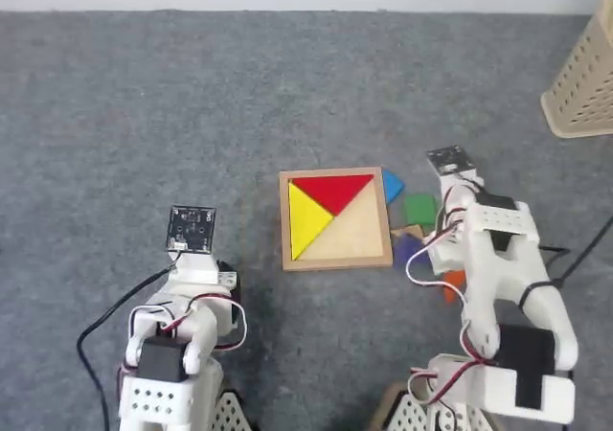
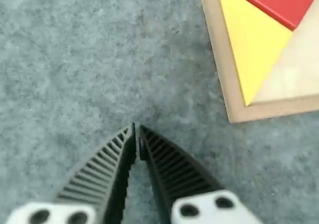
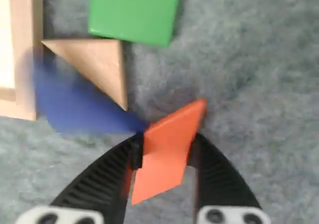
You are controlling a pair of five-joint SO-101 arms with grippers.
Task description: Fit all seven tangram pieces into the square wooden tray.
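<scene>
My right gripper (image 3: 167, 140) is closed on the orange piece (image 3: 167, 157), at four o'clock from the tray (image 1: 335, 261). I'd lift it level (the blue piece (image 3: 75, 107) crowds its corner), then swing toward ten. My left gripper (image 2: 137, 134) is pressed together, empty. Grey carpet (image 1: 144, 96); a slatted basket (image 1: 582, 77) at two o'clock.

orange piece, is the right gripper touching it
Touching. The right wrist view shows the orange piece clamped in the right gripper, with a black finger pressed against each of its side edges and no gap.

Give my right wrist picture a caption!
Right gripper holds the orange piece, next to the blue piece, tan piece and green piece.
</scene>
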